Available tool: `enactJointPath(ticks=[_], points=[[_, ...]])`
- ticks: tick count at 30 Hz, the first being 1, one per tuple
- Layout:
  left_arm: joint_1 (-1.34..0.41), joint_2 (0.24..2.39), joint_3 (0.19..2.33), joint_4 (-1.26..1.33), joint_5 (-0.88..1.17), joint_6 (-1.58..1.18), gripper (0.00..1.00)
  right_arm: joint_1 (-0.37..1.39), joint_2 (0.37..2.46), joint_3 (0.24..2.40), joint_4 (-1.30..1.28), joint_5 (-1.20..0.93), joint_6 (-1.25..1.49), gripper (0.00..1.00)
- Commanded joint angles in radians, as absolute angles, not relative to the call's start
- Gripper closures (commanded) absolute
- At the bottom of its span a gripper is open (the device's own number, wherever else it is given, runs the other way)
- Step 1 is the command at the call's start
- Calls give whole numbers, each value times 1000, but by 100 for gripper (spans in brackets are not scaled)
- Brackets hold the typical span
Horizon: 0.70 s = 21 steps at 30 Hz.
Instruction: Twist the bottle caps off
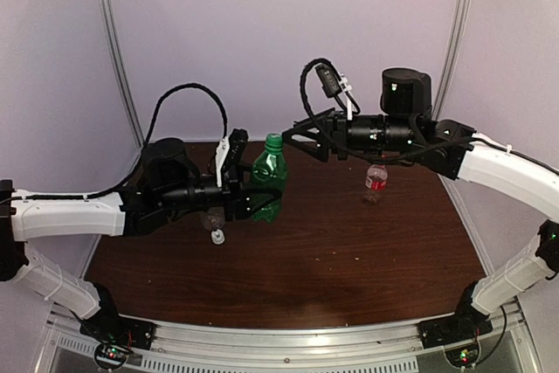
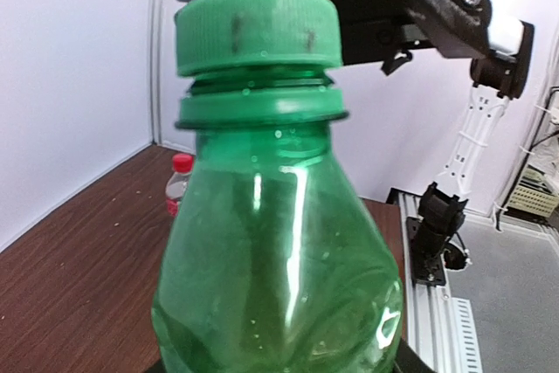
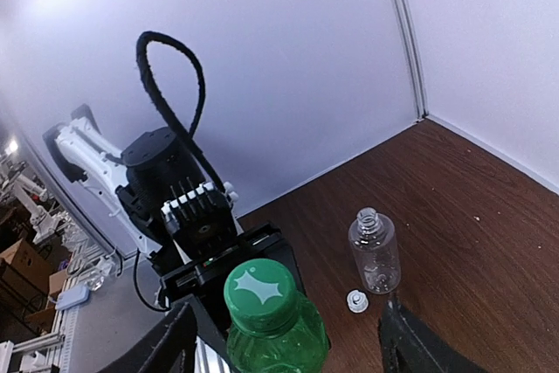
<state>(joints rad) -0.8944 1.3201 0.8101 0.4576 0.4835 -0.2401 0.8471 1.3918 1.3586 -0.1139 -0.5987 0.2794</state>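
My left gripper [image 1: 249, 196] is shut on the dark green bottle [image 1: 269, 183] and holds it upright above the table; in the left wrist view the bottle [image 2: 279, 251] fills the frame and hides the jaws. Its green cap [image 2: 258, 28] sits on the neck with thread showing beneath. My right gripper [image 3: 288, 316] is open, its fingers [image 3: 166, 347] standing either side of the green cap [image 3: 259, 290] without touching it. A clear unlabelled bottle [image 3: 374, 251] stands uncapped, with its white cap [image 3: 355, 301] lying beside it. The small red-labelled bottle [image 1: 376, 177] stands at the back right, red cap [image 2: 182, 162] on.
The brown table [image 1: 332, 268] is bounded by white walls at the back and sides. An aluminium rail [image 1: 288, 342] with both arm bases runs along the near edge. The clear bottle [image 1: 212, 218] stands just below my left wrist.
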Motion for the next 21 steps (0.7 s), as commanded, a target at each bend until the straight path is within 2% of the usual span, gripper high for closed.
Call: enactJointPath(ticks=[1,11,18,21], points=[[-903,1314,841,441,323,-222,67,862,1420,1370,-71,-433,350,27],[-905,1321,838,433,298,-226,66,883,1493,1422,-73,-422,360,28],[-905,1328,838,430,295,-225,67,893,1520,1448,-76,-435,357,36],[-905,1328,838,430,295,-224,67,894,1530,1455,-80,-442,356,43]])
